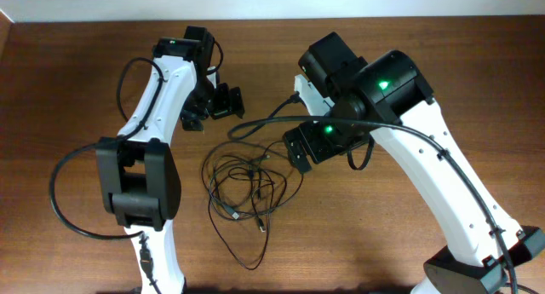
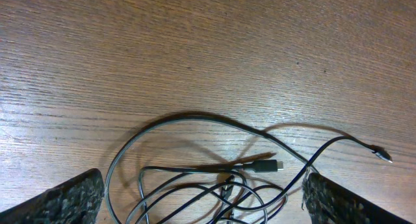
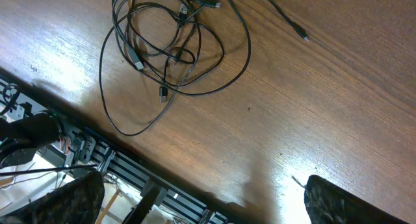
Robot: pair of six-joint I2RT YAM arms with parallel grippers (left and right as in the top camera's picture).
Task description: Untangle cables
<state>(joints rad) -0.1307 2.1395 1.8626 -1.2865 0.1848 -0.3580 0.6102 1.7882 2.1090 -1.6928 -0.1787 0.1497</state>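
Black cables (image 1: pixel 247 185) lie in 1 loose tangle on the bench (image 1: pixel 68 89), between the 2 arms, with nothing gripping them. Left claw (image 2: pixel 205 188) hangs released over the tangle's edge; right claw (image 3: pixel 201 191) is released too, off to the side, empty. I judge this to be the approach step. Next, 1 claw must drop onto an outer loop or plug end and pinch it.

No legible text or labels.

Open table (image 1: pixel 68 89) surrounds the tangled cables (image 1: pixel 247 185).
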